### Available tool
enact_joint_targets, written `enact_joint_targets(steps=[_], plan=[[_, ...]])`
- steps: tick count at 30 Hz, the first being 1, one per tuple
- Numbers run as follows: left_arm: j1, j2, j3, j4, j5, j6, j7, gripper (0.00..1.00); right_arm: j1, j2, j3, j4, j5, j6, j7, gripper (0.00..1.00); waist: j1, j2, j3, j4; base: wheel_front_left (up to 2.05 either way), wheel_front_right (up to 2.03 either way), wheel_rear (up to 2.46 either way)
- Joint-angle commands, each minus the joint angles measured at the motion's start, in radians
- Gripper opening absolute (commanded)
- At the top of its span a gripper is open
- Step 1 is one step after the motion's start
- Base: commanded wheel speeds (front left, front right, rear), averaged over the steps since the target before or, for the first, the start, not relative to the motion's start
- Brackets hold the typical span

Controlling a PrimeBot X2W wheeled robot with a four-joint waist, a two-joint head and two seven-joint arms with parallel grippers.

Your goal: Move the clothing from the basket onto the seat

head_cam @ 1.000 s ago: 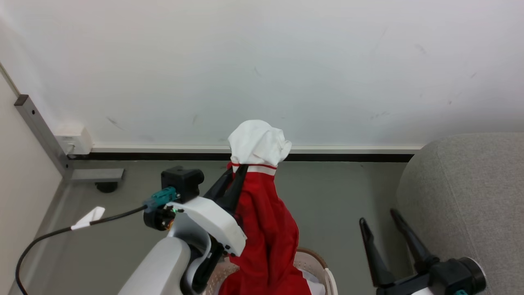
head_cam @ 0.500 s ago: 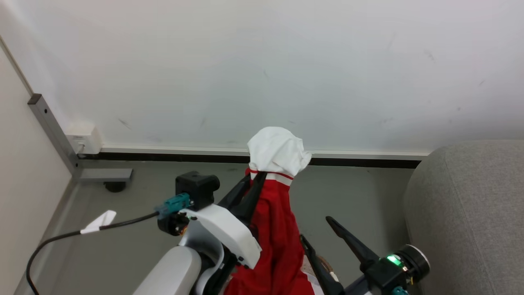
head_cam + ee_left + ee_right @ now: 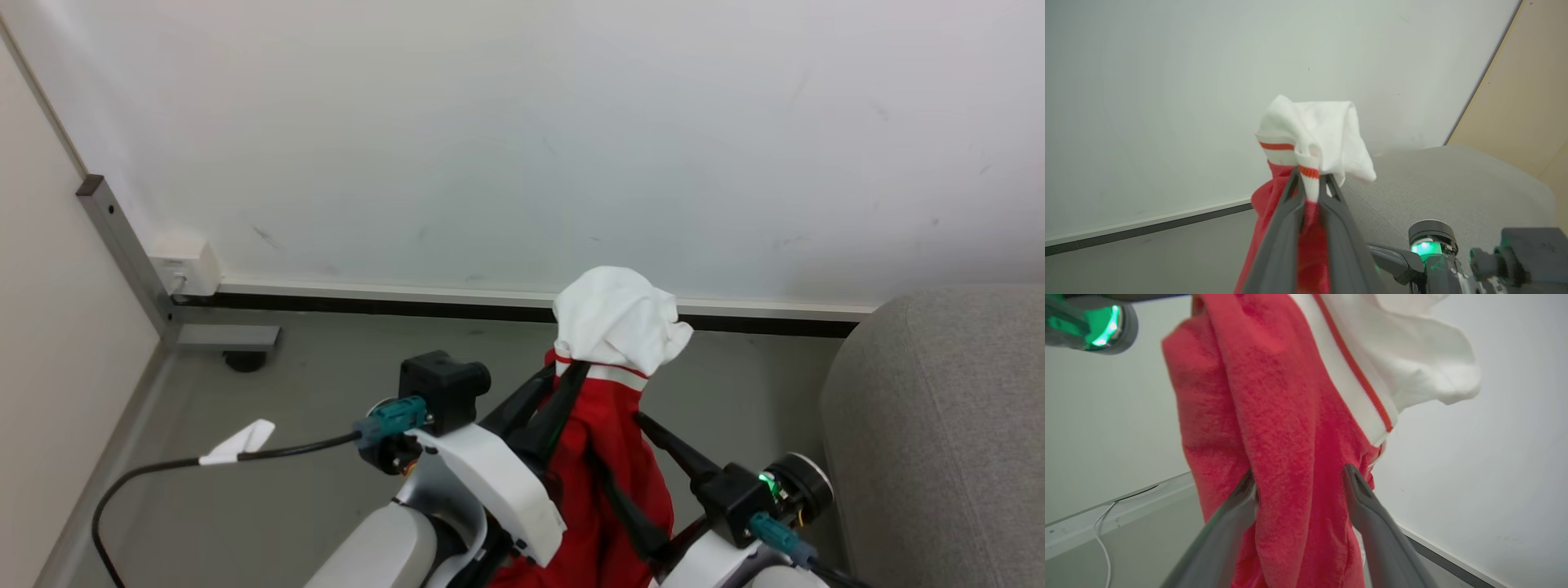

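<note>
The clothing [image 3: 616, 314] is a red garment with a white striped-trim top, hanging lifted above the floor. My left gripper [image 3: 563, 371] is shut on the clothing [image 3: 1323, 130] just under the white bunch, as the left wrist view shows at the left gripper [image 3: 1312, 179]. My right gripper [image 3: 613, 435] is open, one finger on each side of the hanging red fabric. In the right wrist view the clothing [image 3: 1274, 396] drapes between the fingers of the right gripper [image 3: 1300, 473]. The grey seat [image 3: 939, 425] stands to the right. The basket is out of view.
A white wall with a dark baseboard [image 3: 392, 304] runs behind. At the left stand a metal post [image 3: 122, 245] and a white socket box [image 3: 184, 265]. A black cable with a white tag [image 3: 241, 441] hangs from my left arm above the grey floor. The seat [image 3: 1445, 183] is beyond the clothing.
The head camera has shifted. My right gripper has swung from beside the seat up to the hanging clothing and now brackets it. The left gripper has carried the clothing a little toward the seat.
</note>
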Motion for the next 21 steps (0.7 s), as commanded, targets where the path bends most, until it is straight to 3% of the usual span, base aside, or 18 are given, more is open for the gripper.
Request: enact_joint_targets(steps=[1, 7, 8, 9, 11, 18, 20, 21], plan=[[0.007, -0.003, -0.005, -0.017, -0.011, -0.006, 0.007, 0.00, -0.029, -0.004, 0.003, 0.021, 0.008, -0.002, 0.000, 1.00, -0.0001, -0.0001, 0.005, 0.003, 0.00, 0.00, 0.00], [0.010, -0.008, -0.024, -0.055, -0.024, -0.009, 0.029, 0.00, -0.076, -0.004, 0.047, 0.086, 0.069, -0.002, 0.000, 1.00, -0.0001, -0.0001, 0.013, 0.008, 0.00, 0.00, 0.00], [0.009, -0.008, -0.025, -0.060, -0.024, -0.008, 0.031, 0.00, -0.082, -0.004, 0.056, 0.096, 0.084, -0.002, 0.000, 0.75, -0.0001, -0.0001, 0.014, 0.009, 0.00, 0.00, 0.00], [0.008, -0.008, -0.027, -0.064, -0.026, -0.007, 0.033, 0.00, -0.088, -0.004, 0.062, 0.101, 0.098, -0.002, 0.000, 0.35, -0.0001, -0.0001, 0.016, 0.010, 0.00, 0.00, 0.00], [0.007, -0.005, -0.026, -0.070, -0.028, -0.005, 0.035, 0.00, -0.093, -0.004, 0.054, 0.088, 0.117, -0.002, 0.000, 0.00, -0.0001, -0.0001, 0.019, 0.010, 0.00, 0.00, 0.00], [0.016, 0.021, 0.010, -0.048, -0.029, 0.013, 0.018, 0.00, -0.082, -0.004, 0.014, 0.034, 0.161, -0.002, 0.000, 0.00, -0.0001, -0.0001, 0.028, -0.003, 0.00, 0.00, 0.00], [0.017, 0.035, 0.023, -0.029, -0.011, 0.025, 0.001, 0.38, -0.076, -0.004, -0.004, 0.016, 0.165, -0.002, 0.000, 0.00, -0.0001, -0.0001, 0.029, -0.009, 0.00, 0.00, 0.00], [0.021, 0.036, 0.025, -0.017, -0.012, 0.029, -0.008, 0.51, -0.073, -0.004, -0.013, 0.005, 0.165, -0.002, 0.000, 0.00, -0.0001, -0.0001, 0.029, -0.012, 0.00, 0.00, 0.00]])
